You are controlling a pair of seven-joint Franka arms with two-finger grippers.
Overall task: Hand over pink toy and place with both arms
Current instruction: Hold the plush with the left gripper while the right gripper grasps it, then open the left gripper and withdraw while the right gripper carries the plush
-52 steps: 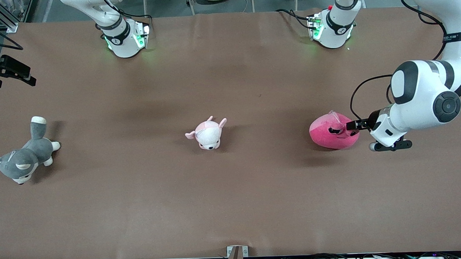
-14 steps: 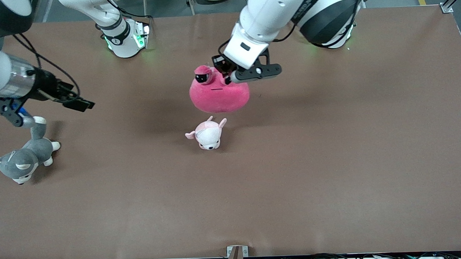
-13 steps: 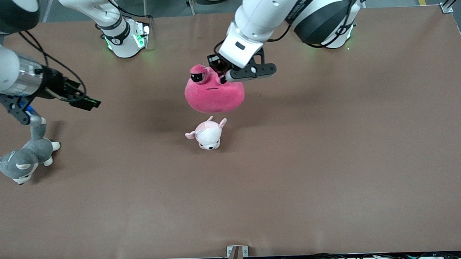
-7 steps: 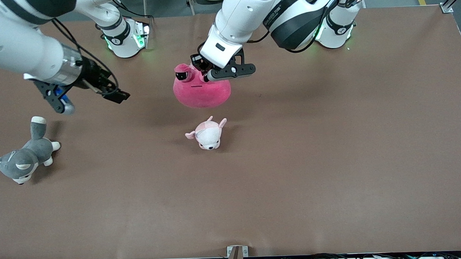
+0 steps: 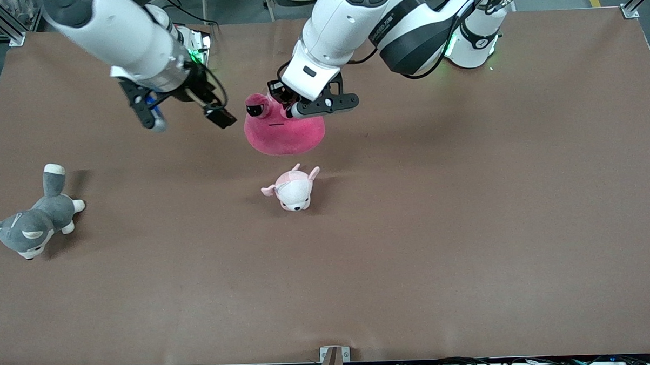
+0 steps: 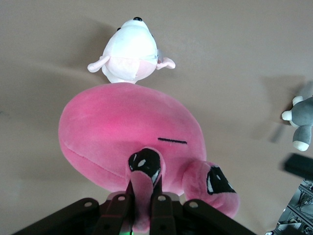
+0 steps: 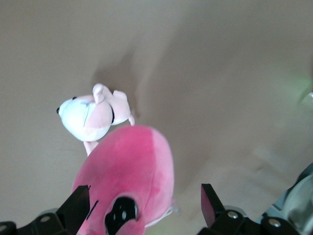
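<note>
The pink toy (image 5: 284,131), a round hot-pink plush with bulging black eyes, hangs in the air over the middle of the table. My left gripper (image 5: 280,99) is shut on one of its eye bumps, seen pinched between the fingers in the left wrist view (image 6: 145,198), where the toy (image 6: 122,134) fills the middle. My right gripper (image 5: 221,115) is open, level with the toy's eye end and close beside it. In the right wrist view the toy (image 7: 132,171) sits between its spread fingers (image 7: 209,200).
A small pale pink-and-white puppy plush (image 5: 293,189) lies on the brown table (image 5: 466,210) just below the hanging toy, nearer the front camera. A grey husky plush (image 5: 32,222) lies toward the right arm's end.
My left gripper lifted the pink toy off the table and carried it to the middle. My right arm swung in from its end to beside the toy.
</note>
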